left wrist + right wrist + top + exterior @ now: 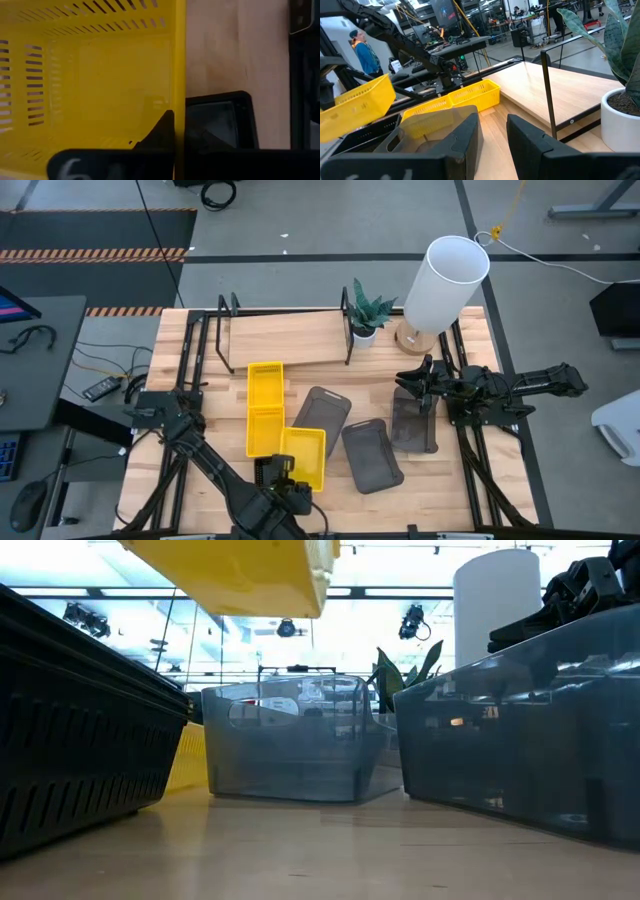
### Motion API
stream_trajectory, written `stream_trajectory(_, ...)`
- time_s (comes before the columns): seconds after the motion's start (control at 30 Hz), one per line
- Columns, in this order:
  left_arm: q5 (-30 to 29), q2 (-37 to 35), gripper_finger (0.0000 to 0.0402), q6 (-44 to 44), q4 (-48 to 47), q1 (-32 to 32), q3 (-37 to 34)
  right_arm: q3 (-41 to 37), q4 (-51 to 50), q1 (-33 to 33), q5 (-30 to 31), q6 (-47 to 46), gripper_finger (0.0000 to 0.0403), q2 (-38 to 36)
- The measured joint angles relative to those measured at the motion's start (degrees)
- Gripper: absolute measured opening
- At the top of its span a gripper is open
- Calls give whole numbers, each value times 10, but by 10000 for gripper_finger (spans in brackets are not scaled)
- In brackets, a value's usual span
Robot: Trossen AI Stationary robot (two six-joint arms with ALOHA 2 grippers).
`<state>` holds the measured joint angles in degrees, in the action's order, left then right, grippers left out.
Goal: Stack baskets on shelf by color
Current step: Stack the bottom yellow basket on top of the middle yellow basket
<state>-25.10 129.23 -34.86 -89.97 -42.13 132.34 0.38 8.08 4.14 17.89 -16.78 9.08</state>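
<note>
My left gripper (283, 480) is at the near edge, shut on a yellow basket (305, 455) that hangs high above the table in the low view (240, 575). Two more yellow baskets (265, 408) lie end to end near the shelf (285, 338). A small black basket (266, 471) sits under the left gripper. Three grey baskets rest flat on the table: middle (320, 412), near (372, 456), right (415, 425). My right gripper (415, 385) is open over the far end of the right grey basket. I cannot tell whether it touches it. My left gripper pinches one side wall of the yellow basket at its rim (180, 95), with one finger (161, 131) inside the basket and the other outside. The wall runs straight away from the fingers. The basket is lifted clear of the table and roughly level.
A potted plant (365, 315) and a white-shaded lamp (440, 285) stand beside the shelf's right end. Black frame rails run along both table sides. Bare wood lies at the near right (440, 490). A person (362, 50) stands in the room beyond.
</note>
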Motion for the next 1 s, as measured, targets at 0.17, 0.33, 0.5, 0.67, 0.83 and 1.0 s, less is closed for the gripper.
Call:
stream_trajectory(0.17, -2, -53, 2, -34, 0, 7, -59, 0, 0, 0, 0, 0, 109, 0)
stream_trajectory(0.33, -2, -96, 3, -64, -1, 11, -120, 0, 0, 0, 0, 0, 109, 0)
stream_trajectory(0.5, 5, -119, 3, -79, 0, 12, -171, 0, 0, 0, 0, 0, 109, 0)
stream_trajectory(0.67, 8, -142, 3, -95, 0, 12, -227, 0, 0, 0, 0, 0, 109, 0)
stream_trajectory(0.83, 10, -170, 3, -112, 10, 12, -286, 0, 0, 0, 0, 0, 109, 0)
stream_trajectory(1.0, 17, -191, 4, -114, 26, 11, -331, 0, 0, 0, 0, 0, 109, 0)
